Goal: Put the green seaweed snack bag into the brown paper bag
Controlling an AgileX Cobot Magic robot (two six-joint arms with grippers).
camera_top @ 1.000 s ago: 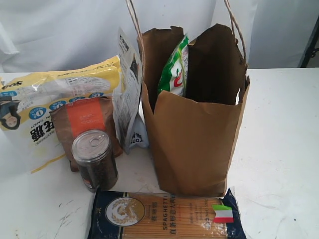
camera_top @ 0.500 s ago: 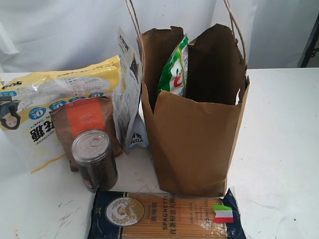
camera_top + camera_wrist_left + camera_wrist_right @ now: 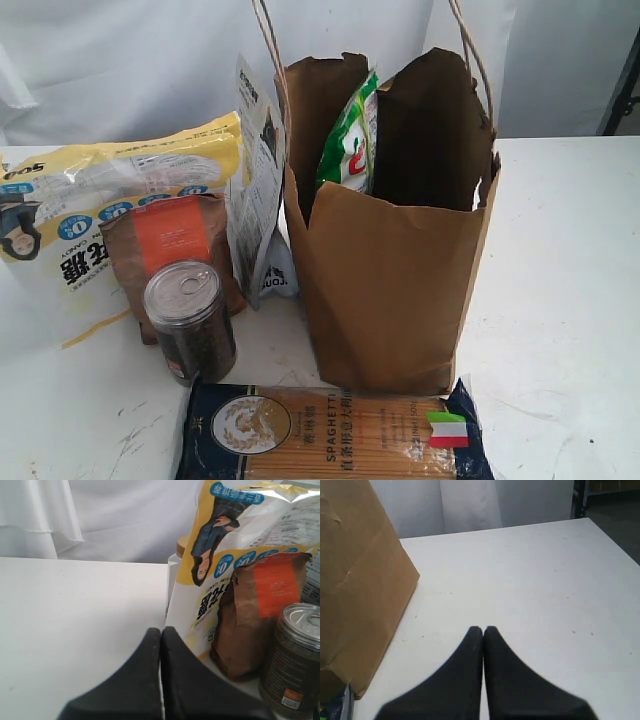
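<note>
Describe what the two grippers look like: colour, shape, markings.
The left gripper and right gripper look alike: each has two matte black fingers, broad at the base and tapering to rounded tips. No markings, cables or sleeves show. The arms themselves are out of view.

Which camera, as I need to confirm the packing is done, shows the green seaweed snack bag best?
The exterior view: the green seaweed snack bag stands inside the brown paper bag, its top above the front rim. The left wrist view misses it entirely; the right wrist view shows only the paper bag's outer wall.
</note>
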